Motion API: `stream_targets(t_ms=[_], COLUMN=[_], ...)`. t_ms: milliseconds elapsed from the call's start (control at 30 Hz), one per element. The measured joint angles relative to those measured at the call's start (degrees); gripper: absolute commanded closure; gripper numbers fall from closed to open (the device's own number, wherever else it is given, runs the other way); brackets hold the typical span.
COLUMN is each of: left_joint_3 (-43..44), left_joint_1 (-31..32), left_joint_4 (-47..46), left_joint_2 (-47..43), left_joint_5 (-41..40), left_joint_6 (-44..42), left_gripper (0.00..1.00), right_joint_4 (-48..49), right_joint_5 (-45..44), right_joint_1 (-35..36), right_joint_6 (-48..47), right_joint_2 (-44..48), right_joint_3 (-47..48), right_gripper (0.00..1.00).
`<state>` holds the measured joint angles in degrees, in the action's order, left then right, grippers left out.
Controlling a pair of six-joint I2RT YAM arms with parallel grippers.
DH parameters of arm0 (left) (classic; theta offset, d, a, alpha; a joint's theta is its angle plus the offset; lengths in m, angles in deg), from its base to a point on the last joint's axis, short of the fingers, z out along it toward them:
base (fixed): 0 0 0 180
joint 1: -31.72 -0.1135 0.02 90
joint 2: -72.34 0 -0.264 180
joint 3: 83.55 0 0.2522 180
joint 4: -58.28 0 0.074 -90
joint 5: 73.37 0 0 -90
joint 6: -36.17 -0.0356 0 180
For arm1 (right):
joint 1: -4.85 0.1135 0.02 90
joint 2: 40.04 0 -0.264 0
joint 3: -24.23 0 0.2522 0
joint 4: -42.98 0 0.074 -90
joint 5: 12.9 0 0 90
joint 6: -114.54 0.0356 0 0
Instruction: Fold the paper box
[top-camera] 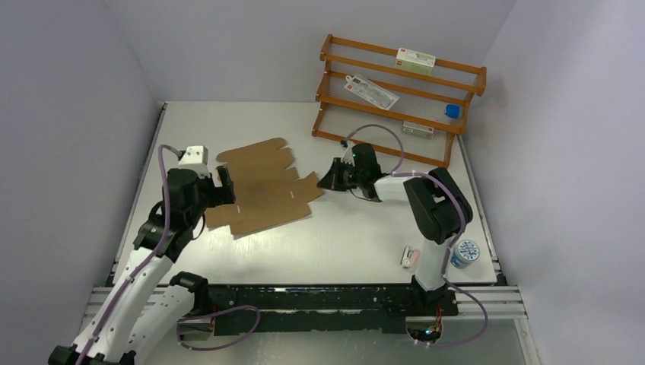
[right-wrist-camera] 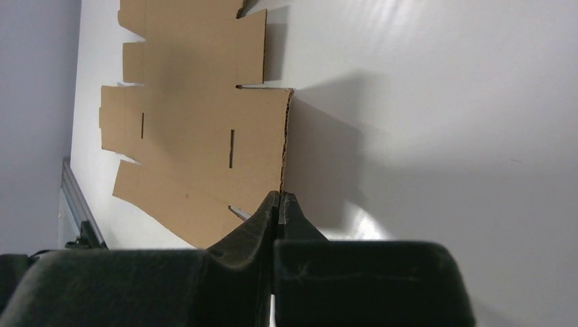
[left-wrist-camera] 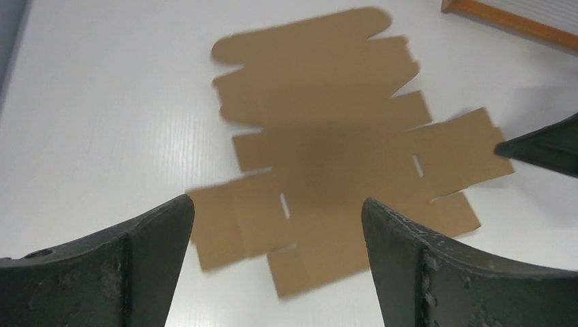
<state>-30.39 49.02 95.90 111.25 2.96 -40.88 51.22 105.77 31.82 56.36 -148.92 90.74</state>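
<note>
Top external view: the flat die-cut paper box (top-camera: 262,190) lies left of the worktop's centre between the left gripper (top-camera: 226,185) and the right gripper (top-camera: 328,181); the wooden rack (top-camera: 365,46) at the far right corner holds a white carton (top-camera: 415,60) on its top shelf and a blister pack (top-camera: 371,91) below. Left wrist view: the left gripper (left-wrist-camera: 276,203) hangs above the paper box (left-wrist-camera: 327,136), jaws wide apart. Right wrist view: the right gripper (right-wrist-camera: 278,197) is pinched together on the raised flap edge of the paper box (right-wrist-camera: 198,122).
</note>
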Motion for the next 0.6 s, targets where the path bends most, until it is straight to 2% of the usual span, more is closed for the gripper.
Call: stream_targets(t_ms=[100, 267, 433, 600], left_joint_3=[0.17, 0.07, -3.58, -8.59], left_joint_1=[-0.02, -0.07, -0.17, -0.2], left_joint_4=[0.46, 1.42, 0.76, 1.01], left_joint_2=[3.23, 8.07, 9.53, 9.46], left_joint_5=[-0.02, 1.6, 4.37, 4.63], left_joint_6=[3.28, 9.75, 16.06, 21.66], left_gripper=[0.03, 0.03, 0.03, 0.03], right_joint_4=[-0.66, -1.9, -1.09, -1.77], right_joint_5=[-0.42, -2.56, -7.02, -10.51], right_joint_1=[-2.64, -3.21, -0.33, 9.84], right_joint_6=[-0.57, -0.07, 4.33, 8.37], right_joint_2=[2.34, 7.98, 16.37, 23.56], right_joint_3=[-1.46, -5.86, -17.14, -24.79], right_gripper=[1.0, 0.99, 0.96, 0.77])
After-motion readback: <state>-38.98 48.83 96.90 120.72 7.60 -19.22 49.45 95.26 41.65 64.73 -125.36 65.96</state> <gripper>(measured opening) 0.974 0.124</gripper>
